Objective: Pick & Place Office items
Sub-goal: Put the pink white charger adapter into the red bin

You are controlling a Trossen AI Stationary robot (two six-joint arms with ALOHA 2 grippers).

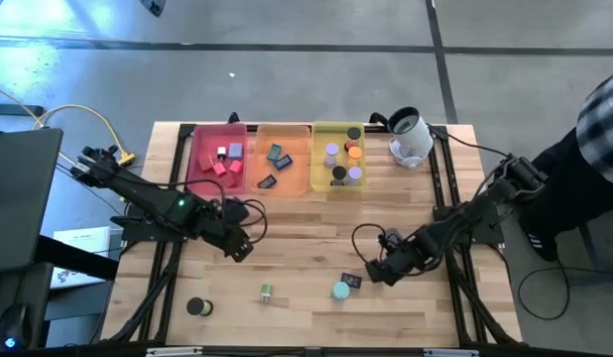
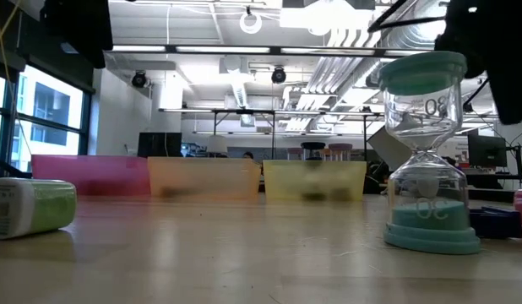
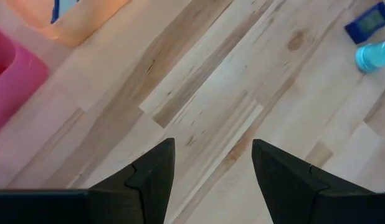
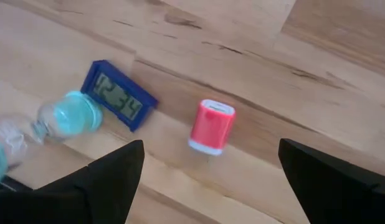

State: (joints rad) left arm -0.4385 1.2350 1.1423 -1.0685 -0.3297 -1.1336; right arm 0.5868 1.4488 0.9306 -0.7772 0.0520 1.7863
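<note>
My right gripper (image 4: 211, 180) hangs open just above a small red piece with white ends (image 4: 212, 126) that rests on the wood, its fingers standing apart on either side of it. Beside the piece lie a flat dark blue clock (image 4: 119, 102) and a teal sand timer (image 4: 68, 118). The high view shows this gripper (image 1: 376, 270) at the near right, by the timer (image 1: 340, 290). My left gripper (image 1: 237, 243) is open over bare wood at centre left, with nothing between its fingers (image 3: 152, 177). A green piece (image 1: 267, 292) and a black cylinder (image 1: 196, 307) lie near the front edge.
Pink (image 1: 218, 159), orange (image 1: 282, 159) and yellow (image 1: 338, 159) trays holding small pieces stand in a row at the far edge. A white device with a black top (image 1: 411, 136) sits at the far right. A person (image 1: 599, 129) stands beyond the table's right edge.
</note>
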